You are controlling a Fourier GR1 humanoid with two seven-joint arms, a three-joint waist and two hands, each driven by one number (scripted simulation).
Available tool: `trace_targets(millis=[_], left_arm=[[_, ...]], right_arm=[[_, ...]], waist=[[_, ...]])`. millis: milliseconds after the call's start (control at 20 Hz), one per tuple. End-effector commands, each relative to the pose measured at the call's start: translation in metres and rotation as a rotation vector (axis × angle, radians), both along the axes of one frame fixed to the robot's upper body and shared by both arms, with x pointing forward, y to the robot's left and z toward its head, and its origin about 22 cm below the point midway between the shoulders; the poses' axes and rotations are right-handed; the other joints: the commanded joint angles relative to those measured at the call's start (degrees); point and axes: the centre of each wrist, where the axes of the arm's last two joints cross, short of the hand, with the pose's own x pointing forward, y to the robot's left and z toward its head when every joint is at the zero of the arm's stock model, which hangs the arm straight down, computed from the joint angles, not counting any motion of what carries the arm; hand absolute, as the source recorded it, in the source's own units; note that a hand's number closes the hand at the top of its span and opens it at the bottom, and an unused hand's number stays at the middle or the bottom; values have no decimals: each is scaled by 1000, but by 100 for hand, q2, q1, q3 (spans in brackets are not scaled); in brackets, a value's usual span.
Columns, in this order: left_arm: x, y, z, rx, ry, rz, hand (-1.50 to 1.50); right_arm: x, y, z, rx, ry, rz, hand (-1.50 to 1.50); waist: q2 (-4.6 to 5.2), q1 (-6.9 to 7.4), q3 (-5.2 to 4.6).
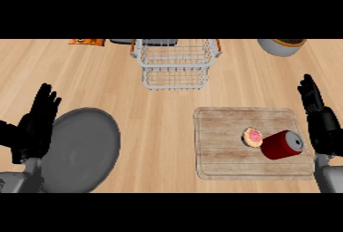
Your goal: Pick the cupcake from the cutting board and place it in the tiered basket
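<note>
right hand (320,118) raised at the right edge, fingers straight and apart, gripping nothing. just left of it, the board (221,158), with the cupcake (252,137) lying on it near the palm, pink top showing, touching a red can (282,145) standing upright between cupcake and hand. up and left of the fingertips, well apart, the wire basket (175,63). straight above the hand, a grey bowl (281,46) cut by the top edge. left hand (36,124) resting open at the left edge, fingers up, beside a grey plate (84,149) on its right.
</note>
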Motion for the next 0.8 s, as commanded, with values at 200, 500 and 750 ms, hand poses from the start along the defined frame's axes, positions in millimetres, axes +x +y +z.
trace_targets(millis=[200, 500, 750], left_arm=[[5, -45, -4, -26, 66, -255, 0], [18, -72, -2, -69, 120, -388, 0], [15, -81, 9, -62, 119, -423, 0]], right_arm=[[4, 28, 21, 200, -314, 523, 150], [-33, -47, -57, 342, -364, 60, -150], [-49, -48, -56, 51, -346, 327, -150]], waist=[[-45, -347, 253], [8, -285, 241], [-39, -223, 224]])
